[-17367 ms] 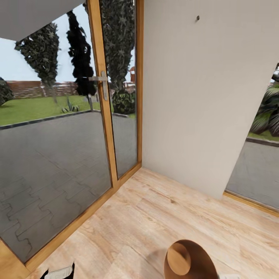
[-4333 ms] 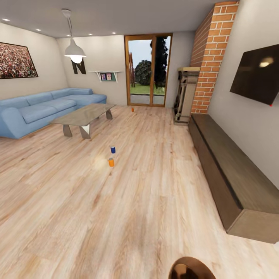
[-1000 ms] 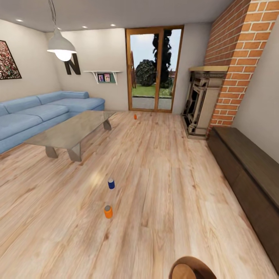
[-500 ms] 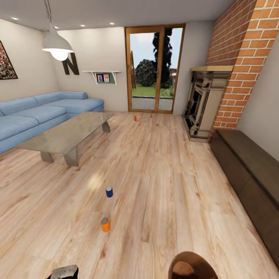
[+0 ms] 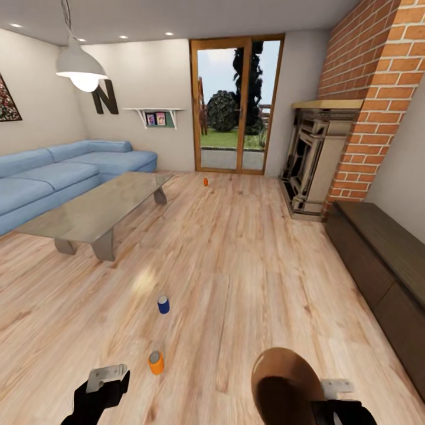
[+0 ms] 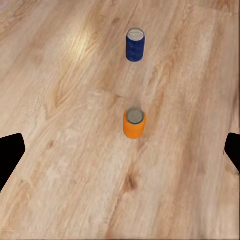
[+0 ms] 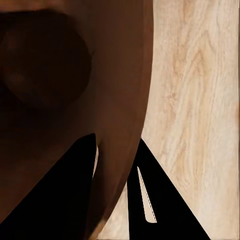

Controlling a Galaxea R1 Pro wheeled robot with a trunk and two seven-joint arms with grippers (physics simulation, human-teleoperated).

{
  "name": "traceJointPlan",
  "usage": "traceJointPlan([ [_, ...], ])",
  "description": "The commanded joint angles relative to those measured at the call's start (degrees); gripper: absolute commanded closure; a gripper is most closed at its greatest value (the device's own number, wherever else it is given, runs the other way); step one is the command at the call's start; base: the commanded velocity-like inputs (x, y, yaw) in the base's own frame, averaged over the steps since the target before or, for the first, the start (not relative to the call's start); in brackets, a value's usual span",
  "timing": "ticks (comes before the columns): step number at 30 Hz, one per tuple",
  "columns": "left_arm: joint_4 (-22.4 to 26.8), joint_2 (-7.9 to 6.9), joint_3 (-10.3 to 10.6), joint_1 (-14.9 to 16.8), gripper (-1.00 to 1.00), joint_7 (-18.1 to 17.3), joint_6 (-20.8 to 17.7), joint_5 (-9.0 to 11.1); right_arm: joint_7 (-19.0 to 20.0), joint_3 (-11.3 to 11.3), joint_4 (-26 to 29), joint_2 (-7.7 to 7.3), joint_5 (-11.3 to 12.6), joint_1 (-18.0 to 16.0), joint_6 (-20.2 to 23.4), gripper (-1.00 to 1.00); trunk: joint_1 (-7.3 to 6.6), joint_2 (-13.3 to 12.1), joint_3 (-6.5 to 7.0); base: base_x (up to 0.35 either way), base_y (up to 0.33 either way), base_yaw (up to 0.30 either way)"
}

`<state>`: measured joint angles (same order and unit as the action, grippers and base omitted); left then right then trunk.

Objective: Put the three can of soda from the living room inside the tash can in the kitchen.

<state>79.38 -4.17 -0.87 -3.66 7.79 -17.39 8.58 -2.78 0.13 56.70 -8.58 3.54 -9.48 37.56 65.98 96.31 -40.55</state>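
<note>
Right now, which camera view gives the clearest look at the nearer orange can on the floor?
The left wrist view: the nearer orange can stands upright, large and central, with the blue can beyond it. The head view shows the same can small, near the left pincer. The right wrist view looks at the bin's rim and floor.

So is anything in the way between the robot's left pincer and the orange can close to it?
Nothing visible. In the left wrist view only bare plank floor lies between the open left pincer and the near orange can. The blue can stands beyond it, apart.
</note>
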Motion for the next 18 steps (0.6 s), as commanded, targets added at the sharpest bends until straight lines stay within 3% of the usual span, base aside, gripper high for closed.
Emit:
traceJointPlan([
  [1,0.29,0.11,-0.01,0.02,-1.00,0.01,-0.10,0.01,0.15,0.04,-0.15,0.05,0.47,-2.16,2.07,1.00,0.00,0.00,-0.01,0.276,0.000,0.000],
  [3,0.69,0.25,0.05,0.04,-1.00,-0.01,-0.24,0.03,0.21,0.03,-0.17,0.12,0.72,-6.61,7.84,1.00,0.00,0.00,-0.01,0.276,0.000,0.000],
  [6,1.03,0.64,0.07,0.23,-1.00,-0.01,-0.95,0.00,0.26,-0.01,-0.20,0.13,0.80,-10.44,12.14,1.00,0.00,0.00,-0.01,0.276,0.000,0.000],
  [10,1.21,1.06,0.08,1.76,-1.00,-0.14,-5.62,0.01,0.24,-0.10,-0.22,0.12,0.84,-13.91,14.64,1.00,0.00,0.00,-0.01,0.268,0.001,0.000],
  [17,2.21,1.61,0.07,7.61,-1.00,-0.27,-21.62,0.21,0.29,-0.02,-0.26,0.20,0.85,-17.13,17.41,1.00,0.00,0.00,-0.01,0.149,0.008,0.000],
  [18,2.29,2.24,0.06,10.53,-1.00,-0.26,-27.46,0.18,0.30,0.00,-0.26,0.21,0.85,-17.74,18.00,1.00,0.00,0.00,-0.01,0.046,0.003,0.000],
])
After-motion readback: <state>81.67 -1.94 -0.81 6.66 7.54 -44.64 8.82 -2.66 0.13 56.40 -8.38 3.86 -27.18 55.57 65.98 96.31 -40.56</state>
